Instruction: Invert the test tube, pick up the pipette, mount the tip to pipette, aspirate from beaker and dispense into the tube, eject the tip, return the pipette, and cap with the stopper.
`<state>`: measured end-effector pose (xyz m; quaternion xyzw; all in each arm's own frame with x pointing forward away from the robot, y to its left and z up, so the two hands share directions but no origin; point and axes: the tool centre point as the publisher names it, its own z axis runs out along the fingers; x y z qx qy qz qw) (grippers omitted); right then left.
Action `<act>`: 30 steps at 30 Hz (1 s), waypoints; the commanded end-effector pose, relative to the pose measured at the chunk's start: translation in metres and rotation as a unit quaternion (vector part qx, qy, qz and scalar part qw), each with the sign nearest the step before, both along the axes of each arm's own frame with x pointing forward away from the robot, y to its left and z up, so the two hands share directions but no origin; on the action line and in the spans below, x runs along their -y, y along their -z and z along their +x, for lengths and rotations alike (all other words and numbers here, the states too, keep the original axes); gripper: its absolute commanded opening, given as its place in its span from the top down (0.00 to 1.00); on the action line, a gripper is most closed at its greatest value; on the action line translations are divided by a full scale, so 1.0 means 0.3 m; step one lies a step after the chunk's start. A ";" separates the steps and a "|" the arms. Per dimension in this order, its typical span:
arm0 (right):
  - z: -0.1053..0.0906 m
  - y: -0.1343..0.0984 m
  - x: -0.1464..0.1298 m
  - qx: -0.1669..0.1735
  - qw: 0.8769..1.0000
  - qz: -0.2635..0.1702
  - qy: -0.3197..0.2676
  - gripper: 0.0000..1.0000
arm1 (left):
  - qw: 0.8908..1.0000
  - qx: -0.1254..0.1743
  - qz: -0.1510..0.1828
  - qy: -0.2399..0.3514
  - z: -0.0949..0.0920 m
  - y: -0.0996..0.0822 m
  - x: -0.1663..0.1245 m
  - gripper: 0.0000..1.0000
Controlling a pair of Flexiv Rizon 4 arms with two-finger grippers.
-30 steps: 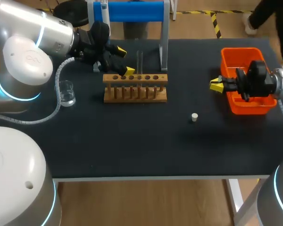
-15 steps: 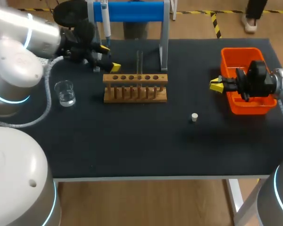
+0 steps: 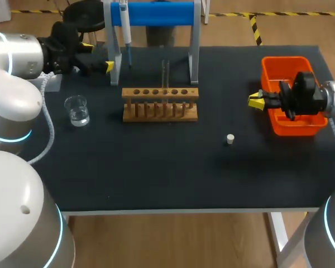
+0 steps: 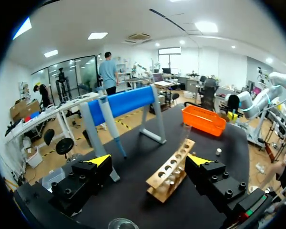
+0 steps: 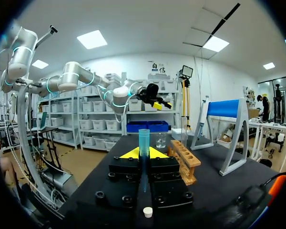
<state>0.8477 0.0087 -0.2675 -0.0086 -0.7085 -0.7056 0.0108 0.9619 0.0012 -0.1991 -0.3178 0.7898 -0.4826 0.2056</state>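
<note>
My left gripper [image 3: 97, 57] is open at the table's back left, left of the blue pipette stand [image 3: 156, 13]. The pipette [image 3: 125, 33] hangs on that stand; in the left wrist view the pipette [image 4: 112, 128] is ahead of the open gripper [image 4: 149, 160]. A clear test tube [image 3: 165, 69] stands upright in the wooden rack [image 3: 160, 104]. The beaker [image 3: 77, 109] sits left of the rack. My right gripper [image 3: 257, 101] is beside the orange bin [image 3: 290, 127], shut on a blue pipette tip [image 5: 143, 141] that stands upright between its fingers. The white stopper [image 3: 230, 139] lies on the table.
The stand's grey legs [image 3: 194, 56] rise just behind the rack. The orange bin takes up the table's right side, under my right arm. In the right wrist view the stopper [image 5: 147, 211] lies below the gripper [image 5: 143, 153], with the rack [image 5: 186, 160] ahead.
My left gripper has pulled away from the rack, moving left and back past the stand's left leg, still open. The right arm and its tip have not moved.
</note>
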 end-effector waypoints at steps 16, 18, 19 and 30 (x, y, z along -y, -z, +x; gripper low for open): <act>0.001 0.001 0.000 0.000 1.000 -0.001 -0.001 1.00 | 0.983 0.073 -0.034 -0.162 0.194 -0.033 0.006 0.00; 0.001 0.001 0.000 0.000 1.000 -0.001 -0.001 1.00 | 0.981 0.074 -0.040 -0.175 0.210 -0.039 0.012 0.00; 0.001 0.001 0.000 0.000 1.000 -0.001 -0.001 1.00 | 0.980 0.074 -0.041 -0.178 0.218 -0.040 0.017 0.00; 0.001 0.001 0.000 0.000 1.000 -0.001 -0.001 1.00 | 0.966 0.078 -0.058 -0.240 0.296 -0.044 0.077 0.00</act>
